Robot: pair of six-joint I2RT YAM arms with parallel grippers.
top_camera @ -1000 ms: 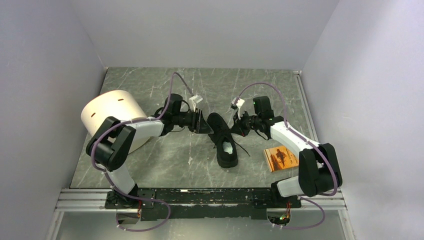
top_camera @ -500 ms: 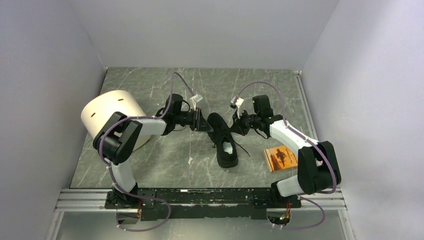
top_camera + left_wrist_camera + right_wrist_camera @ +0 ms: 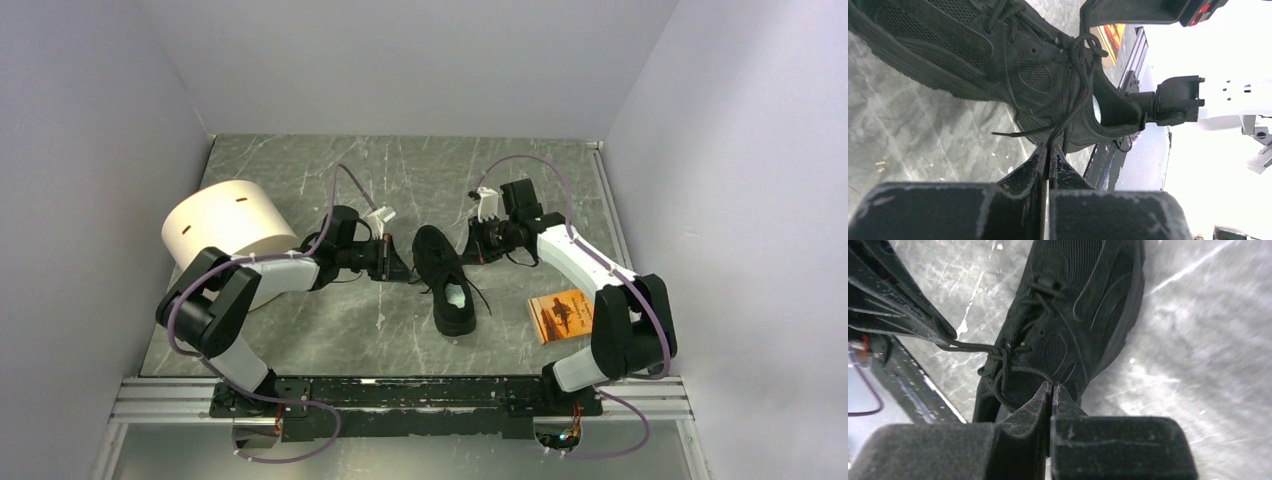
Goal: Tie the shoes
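Soft, even light from above, only weak shadows.
My overhead view is sharp. In the left wrist view the right side burns out white; in the right one the table [image 3: 1198, 315] glares and smears, and my near fingers [image 3: 1013, 440] look soft.

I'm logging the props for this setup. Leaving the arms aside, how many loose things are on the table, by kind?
Black sneaker: 1
Orange booklet: 1
White cylinder: 1
Total: 3
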